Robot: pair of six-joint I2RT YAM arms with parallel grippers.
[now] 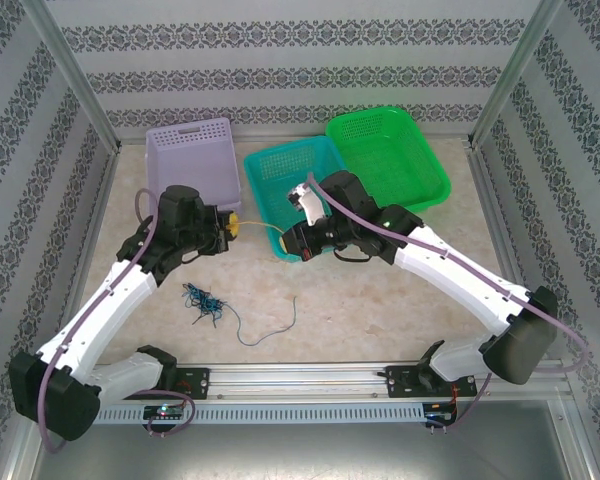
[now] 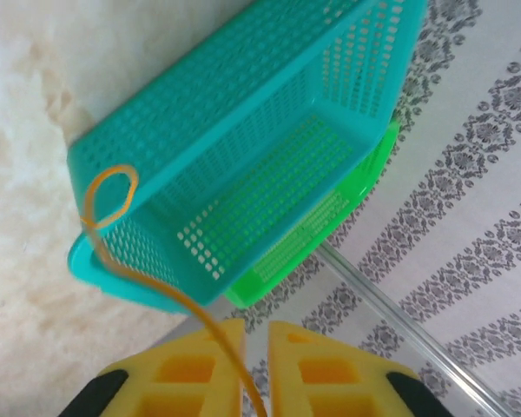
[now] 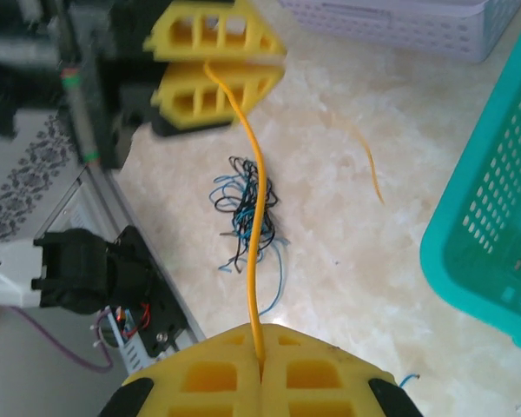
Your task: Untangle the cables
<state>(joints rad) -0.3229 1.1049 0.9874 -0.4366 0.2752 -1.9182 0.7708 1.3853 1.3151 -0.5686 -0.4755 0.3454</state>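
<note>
Overhead, patterned walls (image 1: 300,75) enclose a marbled tabletop (image 1: 380,300) bearing tangled cables (image 1: 202,300).

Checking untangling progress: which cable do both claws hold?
The yellow cable, pinched by the left claw and the right claw and stretched between them; the blue and black cables lie loose in a tangle on the table.

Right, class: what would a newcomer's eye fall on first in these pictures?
A yellow cable, stretched between the left fingers and right fingers, mid-table. Nearer the arms' bases lies a tangle of blue and black cables. A purple basket, a teal basket and a green basket stand at the back.
</note>
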